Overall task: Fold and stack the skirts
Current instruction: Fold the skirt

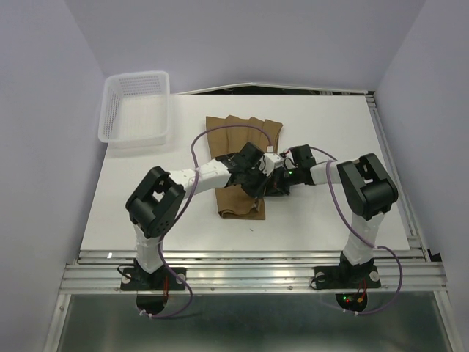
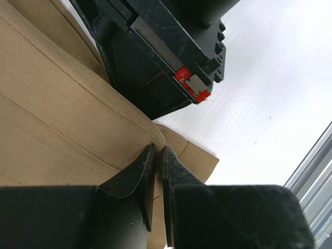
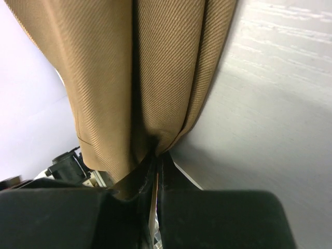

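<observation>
Plain tan cloth skirt (image 1: 239, 130) lies mid white table (image 1: 300, 220). Far pleated end is spread flat; middle is hidden under both arms. At the skirt's right side, left tool (image 2: 158, 151) has fingers almost together, nipping a folded edge of cloth. Just beside it, right tool (image 3: 155, 155) is clamped tight on a gathered fold, cloth bunching away from its tips. White plastic mesh basket (image 1: 138, 86) sits at the table's far-left corner, well apart from the skirt.
</observation>
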Motion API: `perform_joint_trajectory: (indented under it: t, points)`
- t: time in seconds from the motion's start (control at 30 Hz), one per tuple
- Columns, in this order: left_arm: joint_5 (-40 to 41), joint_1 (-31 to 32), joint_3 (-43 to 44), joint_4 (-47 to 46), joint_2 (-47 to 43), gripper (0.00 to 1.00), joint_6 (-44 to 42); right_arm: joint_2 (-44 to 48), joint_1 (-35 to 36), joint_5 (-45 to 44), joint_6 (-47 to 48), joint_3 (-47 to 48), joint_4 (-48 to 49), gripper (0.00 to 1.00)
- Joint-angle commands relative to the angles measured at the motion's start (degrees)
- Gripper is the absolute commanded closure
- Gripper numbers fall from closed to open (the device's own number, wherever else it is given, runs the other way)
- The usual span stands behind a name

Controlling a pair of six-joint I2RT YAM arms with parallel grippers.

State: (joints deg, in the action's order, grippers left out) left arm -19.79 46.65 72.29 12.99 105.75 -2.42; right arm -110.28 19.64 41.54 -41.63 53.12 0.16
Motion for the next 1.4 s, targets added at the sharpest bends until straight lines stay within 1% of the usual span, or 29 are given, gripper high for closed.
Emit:
perform_joint_trajectory:
  t: [0.0, 0.1, 0.13, 0.17, 0.2, 0.23, 0.27, 0.3, 0.33, 0.37, 0.43, 0.47, 0.53, 0.57, 0.6, 0.63, 0.67, 0.7, 0.73, 0.83, 0.87, 0.93, 0.97, 1.0, 1.13, 1.2, 1.27, 1.3, 1.37]
  points:
    - [-0.5, 0.4, 2.2, -1.9, 2.8, 0.89, 0.7, -0.8, 1.1, -7.4, 2.3, -2.0, -4.6, 0.99]
    - [-1.1, 0.2, 1.6, -3.3, 4.7, 0.8, 0.4, 0.2, 1.1, -10.0, 5.1, -0.7, -9.6, 0.95]
    - [-1.6, 0.2, 1.4, -3.8, 5.2, 0.75, -0.1, 0.5, 1.1, -11.0, 6.9, -0.1, -11.4, 0.95]
    - [-2.1, 0.2, 1.3, -4.0, 5.3, 0.73, -0.5, 0.6, 1.1, -11.4, 7.9, 0.6, -13.3, 0.92]
    - [-3.1, 0.3, 1.1, -4.6, 5.5, 0.7, -0.7, 0.6, 1.1, -11.7, 8.7, 1.5, -15.0, 0.78]
    - [-3.8, 0.2, 1.1, -4.6, 5.5, 0.68, -1.0, 0.9, 0.4, -12.4, 10.4, 2.0, -18.0, 0.75]
    - [-4.3, 0.3, 1.0, -4.7, 5.0, 0.62, -1.4, 1.0, 0.4, -12.6, 11.3, 2.3, -19.6, 0.73]
    - [-5.2, 0.1, 0.5, -4.8, 4.4, 0.6, -2.0, 1.6, -0.2, -13.1, 12.9, 3.1, -22.5, 0.65]
    - [-5.5, 0.1, -0.1, -5.0, 3.3, 0.58, -2.2, 1.9, -0.2, -13.1, 12.9, 3.6, -23.7, 0.63]
    - [-6.0, -0.1, -0.8, -5.2, 0.5, 0.52, -2.5, 2.4, -0.7, -13.2, 14.0, 3.9, -24.8, 0.63]
    - [-7.6, -0.1, -2.7, -5.1, -3.0, 0.47, -3.7, 3.9, -0.7, -13.7, 15.9, 5.6, -28.1, 0.63]
    - [-8.3, -0.2, -3.3, -4.9, -7.3, 0.46, -4.1, 4.3, -1.4, -13.2, 16.7, 6.4, -29.3, 0.64]
    - [-9.5, -0.2, -5.2, -4.3, -11.9, 0.43, -4.6, 5.2, -1.9, -12.7, 18.8, 8.1, -32.6, 0.66]
    - [-9.4, -0.5, -6.1, -4.1, -14.3, 0.39, -4.6, 5.8, -2.4, -11.9, 20.5, 10.4, -33.4, 0.66]
    - [-9.2, -1.0, -8.1, -3.9, -19.0, 0.38, -4.5, 6.3, -2.9, -11.3, 21.8, 11.5, -34.0, 0.64]
    - [-9.1, -1.7, -9.2, -3.6, -21.2, 0.37, -4.2, 7.7, -2.9, -9.9, 24.5, 12.6, -34.9, 0.62]
    - [-9.2, -3.8, -10.3, -3.2, -24.9, 0.35, -3.9, 8.6, -2.9, -8.9, 25.3, 13.8, -35.1, 0.59]
    - [-10.7, -5.4, -11.2, -2.6, -26.4, 0.35, -4.2, 9.5, -2.9, -7.6, 25.5, 15.7, -35.0, 0.54]
    - [-12.3, -7.2, -13.0, -1.0, -27.6, 0.36, -4.8, 10.3, -2.9, -6.5, 25.3, 16.4, -34.3, 0.44]
    - [-17.5, -14.2, -16.6, 1.9, -30.2, 0.36, -7.3, 11.8, -2.4, 0.5, 22.9, 17.6, -31.4, 0.38]
    - [-18.7, -15.6, -17.3, 2.7, -30.1, 0.42, -7.8, 11.8, -1.5, 4.1, 21.4, 17.7, -30.3, 0.38]
    - [-23.6, -18.3, -18.8, 5.0, -27.9, 0.5, -9.4, 10.5, 1.0, 7.1, 19.8, 18.2, -28.2, 0.38]
    - [-24.9, -18.7, -19.3, 5.0, -25.6, 0.57, -9.6, 9.7, 2.1, 9.2, 19.4, 18.5, -27.5, 0.38]
    - [-27.0, -19.0, -19.8, 4.3, -24.5, 0.59, -9.5, 8.0, 3.0, 10.1, 19.0, 18.7, -26.8, 0.39]
    - [-29.0, -19.6, -21.3, 2.0, -18.9, 0.63, -9.2, 2.4, 6.0, 13.7, 18.6, 17.9, -24.1, 0.41]
    - [-31.0, -21.3, -19.8, 4.5, -13.0, 0.69, -9.9, -1.0, 6.0, 13.4, 21.5, 16.1, -24.3, 0.43]
    - [-30.9, -23.0, -17.9, 6.2, -8.3, 0.73, -10.3, -2.8, 6.0, 11.8, 25.0, 15.3, -26.4, 0.43]
    - [-30.7, -24.9, -17.1, 7.2, -3.5, 0.75, -10.7, -3.8, 6.0, 10.6, 25.3, 14.4, -26.8, 0.43]
    - [-29.2, -26.0, -14.0, 10.1, 0.9, 0.77, -10.9, -6.4, 6.0, 9.3, 26.2, 13.7, -26.9, 0.44]
